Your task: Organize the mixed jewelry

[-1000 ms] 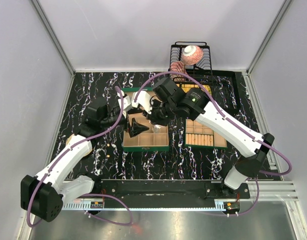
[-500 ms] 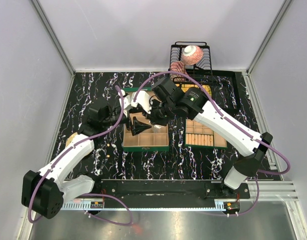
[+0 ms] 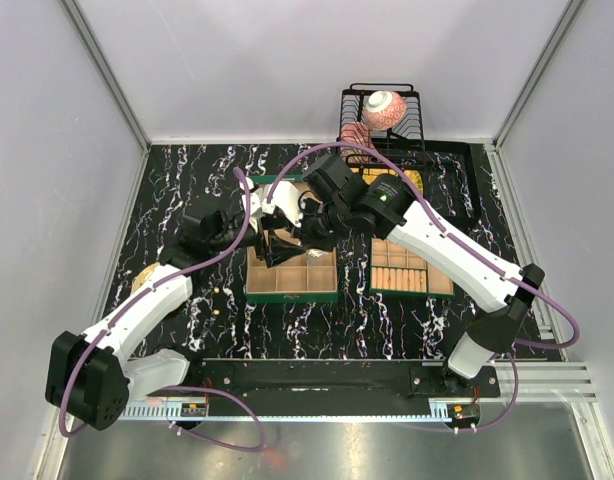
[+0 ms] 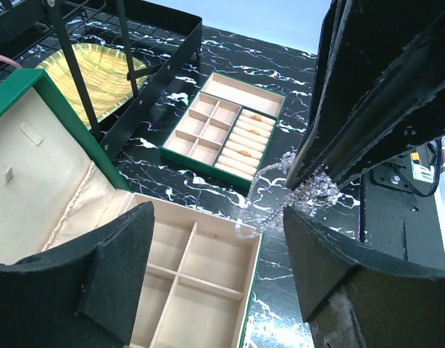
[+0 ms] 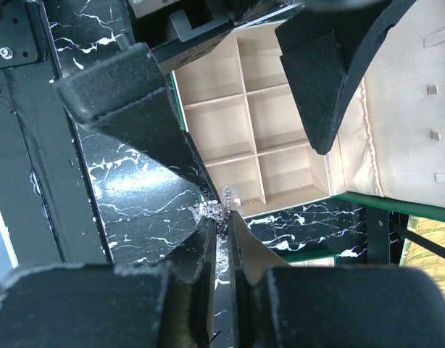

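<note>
Starting at the near edge, where do the two arms go? — Mia

Both rise from their bases over the black marbled table (image 3: 177,180) and meet above its middle. The left claw (image 4: 217,243) is wide: its two black fingers (image 4: 114,268) stand well apart. — Tom

And the right one? — Mia

The right claw (image 5: 221,221) is pressed together on a glittering silver chain (image 4: 309,194). The chain is pinched at the fingertips, and a thin loop of it hangs down free. The pinched part is just beyond the fingers of the left claw. One of them is just beside the chain, but I cannot tell if it touches. — Tom

What lies under the chain? — Mia

A green box (image 3: 309,282) with beige compartments, and its lid (image 4: 27,181) stands open. The chain hangs above the edge of this box. If it is over a compartment or over the table beside it, I cannot tell. — Tom

And farther back? — Mia

A second green box (image 4: 226,127) lies to the right, apart from the first one. It has square compartments and a row of pale rolls. Behind it, a yellowish plate (image 4: 99,69) lies in a black wire rack (image 3: 382,130). A patterned bowl (image 3: 384,108) sits on the rack. — Tom
</note>
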Robot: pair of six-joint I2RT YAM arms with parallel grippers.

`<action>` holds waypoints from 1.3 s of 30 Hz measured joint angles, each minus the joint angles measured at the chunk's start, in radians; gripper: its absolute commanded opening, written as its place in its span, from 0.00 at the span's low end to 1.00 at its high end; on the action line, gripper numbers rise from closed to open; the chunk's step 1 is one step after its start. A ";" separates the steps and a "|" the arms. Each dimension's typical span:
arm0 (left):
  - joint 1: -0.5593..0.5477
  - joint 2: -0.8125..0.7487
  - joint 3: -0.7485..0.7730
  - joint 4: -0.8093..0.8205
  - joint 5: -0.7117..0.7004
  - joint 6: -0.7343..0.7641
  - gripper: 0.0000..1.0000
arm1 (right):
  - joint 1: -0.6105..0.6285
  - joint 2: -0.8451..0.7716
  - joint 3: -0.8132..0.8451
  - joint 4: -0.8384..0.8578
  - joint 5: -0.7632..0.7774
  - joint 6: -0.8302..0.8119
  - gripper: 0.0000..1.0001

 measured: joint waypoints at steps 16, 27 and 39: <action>-0.011 0.032 0.000 0.017 0.014 -0.014 0.57 | 0.000 0.005 0.000 0.000 0.000 0.000 0.00; -0.011 0.050 0.000 0.023 0.021 -0.014 0.43 | 0.000 0.006 0.003 0.000 0.000 0.000 0.00; -0.020 0.072 0.000 0.023 0.043 -0.023 0.24 | 0.000 0.016 0.004 0.000 0.000 0.000 0.00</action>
